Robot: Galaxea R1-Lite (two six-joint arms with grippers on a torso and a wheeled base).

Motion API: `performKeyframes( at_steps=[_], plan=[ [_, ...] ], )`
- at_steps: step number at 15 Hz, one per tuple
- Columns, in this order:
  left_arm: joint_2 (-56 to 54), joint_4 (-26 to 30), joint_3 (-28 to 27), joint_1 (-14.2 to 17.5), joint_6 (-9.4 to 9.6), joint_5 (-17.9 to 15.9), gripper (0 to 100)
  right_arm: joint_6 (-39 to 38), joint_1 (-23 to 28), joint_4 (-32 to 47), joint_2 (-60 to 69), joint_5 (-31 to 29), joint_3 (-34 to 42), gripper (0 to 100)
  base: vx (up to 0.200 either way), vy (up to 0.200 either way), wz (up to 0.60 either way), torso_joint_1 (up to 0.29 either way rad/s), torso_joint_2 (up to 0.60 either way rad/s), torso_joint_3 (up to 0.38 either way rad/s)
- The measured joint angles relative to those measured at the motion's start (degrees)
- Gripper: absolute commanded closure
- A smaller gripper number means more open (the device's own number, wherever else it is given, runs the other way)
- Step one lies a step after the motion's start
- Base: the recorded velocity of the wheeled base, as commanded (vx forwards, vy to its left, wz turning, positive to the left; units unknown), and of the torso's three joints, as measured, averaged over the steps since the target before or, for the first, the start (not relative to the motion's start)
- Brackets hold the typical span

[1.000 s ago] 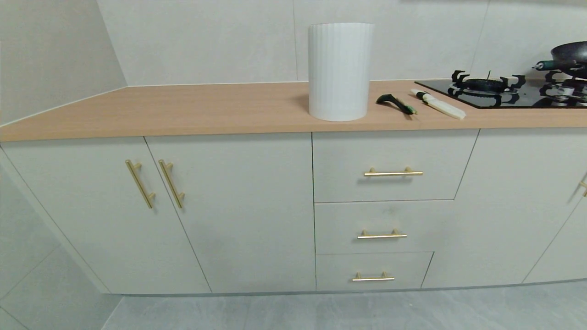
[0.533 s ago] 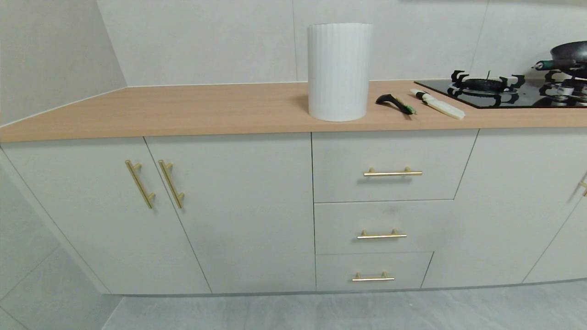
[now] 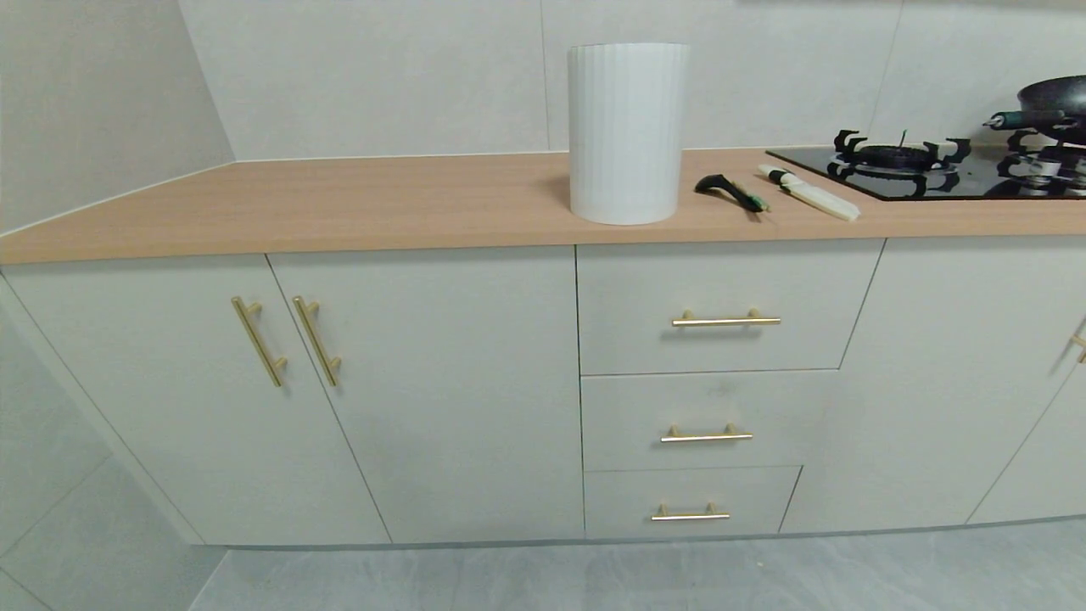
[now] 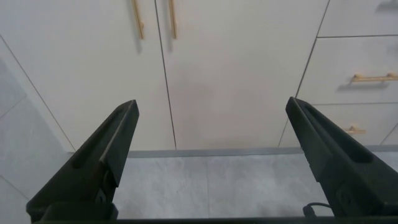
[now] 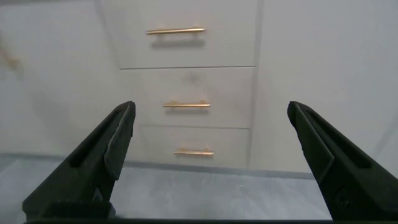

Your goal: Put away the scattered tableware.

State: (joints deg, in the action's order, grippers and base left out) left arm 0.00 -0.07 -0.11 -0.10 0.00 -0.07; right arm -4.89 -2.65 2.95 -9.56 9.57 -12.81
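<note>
Wooden tabletop [image 3: 382,204] carries a tall white ribbed canister [image 3: 626,133]; just beside it, toward the hob [image 3: 925,174], lie a black-and-green peeler [image 3: 731,192] and a white knife [image 3: 808,192]; left claw [image 4: 211,107] and right claw [image 5: 211,109] hang low before the cabinet fronts [image 3: 424,382], each spread wide, holding nothing.

The desk [image 3: 382,199] is faced in matt wood grain; the holder [image 3: 626,136] is ribbed and matt; handles [image 3: 725,321] are finished in brassy metal.
</note>
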Motion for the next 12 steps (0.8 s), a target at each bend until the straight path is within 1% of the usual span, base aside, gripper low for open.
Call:
performKeyframes(
  at_steps=[1, 4, 9, 12],
  plan=[
    [0.00, 0.00, 0.01, 0.00, 0.00, 0.00, 0, -0.23, -1.04, 0.11, -4.63, 0.91, -1.84, 0, 0.000, 0.000, 0.00, 0.000, 0.00, 0.000],
    [0.00, 0.00, 0.01, 0.02, 0.00, -0.02, 0, -0.63, -3.66, -0.46, -23.91, 2.88, -8.68, 0, 0.000, 0.000, 0.00, 0.000, 0.00, 0.000],
    [0.00, 0.00, -0.02, 0.00, 0.00, -0.02, 0, -0.85, -7.16, -8.63, -57.20, 3.45, -20.65, 0, 0.000, 0.000, 0.00, 0.000, 0.00, 0.000],
    [0.00, 0.00, -0.02, 0.00, 0.00, 0.00, 0, -0.83, -10.02, -12.47, -72.58, 3.01, -27.45, 0, 0.000, 0.000, 0.00, 0.000, 0.00, 0.000]
  ],
)
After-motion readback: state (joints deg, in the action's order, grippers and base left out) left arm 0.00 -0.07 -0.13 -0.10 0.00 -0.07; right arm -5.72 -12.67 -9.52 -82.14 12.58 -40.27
